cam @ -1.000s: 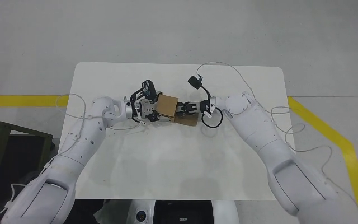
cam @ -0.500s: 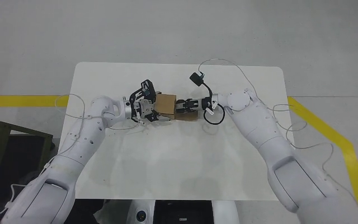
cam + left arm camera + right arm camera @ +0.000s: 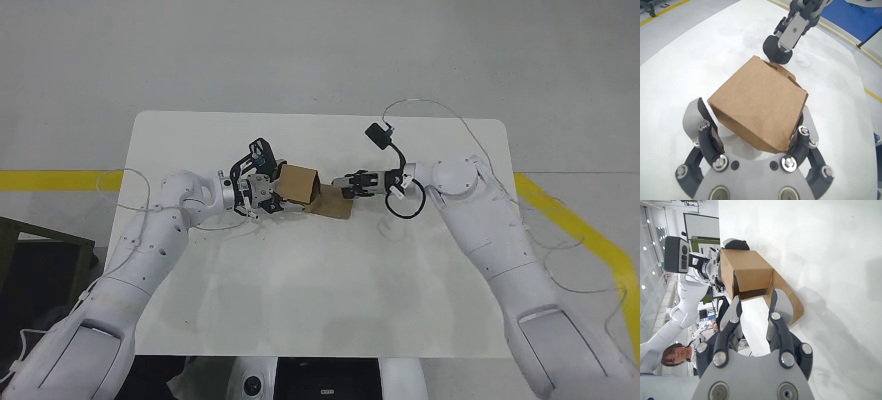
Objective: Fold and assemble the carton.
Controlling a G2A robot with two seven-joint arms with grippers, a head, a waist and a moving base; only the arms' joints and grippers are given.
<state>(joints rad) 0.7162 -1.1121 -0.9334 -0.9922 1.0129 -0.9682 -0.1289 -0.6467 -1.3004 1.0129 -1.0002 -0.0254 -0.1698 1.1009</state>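
Brown cardboard carton: squared into a tube, mid white bench; one end clamped in left pincer; other end open, flap splayed outward; right pincer parted, empty, just beside it; step judged end-closing; next move called for folding that flap inward.

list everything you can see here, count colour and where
carton: one, brown cardboard, middle of the table, partly folded, one flap spread out toward the right end effector
table: one, white, under the carton
floor stripe: yellow, on the grey floor at both sides of the table
left end effector: one, black and grey, clamped on the carton's closed end
right end effector: one, black and grey, fingers apart, at the carton's open end by the flap
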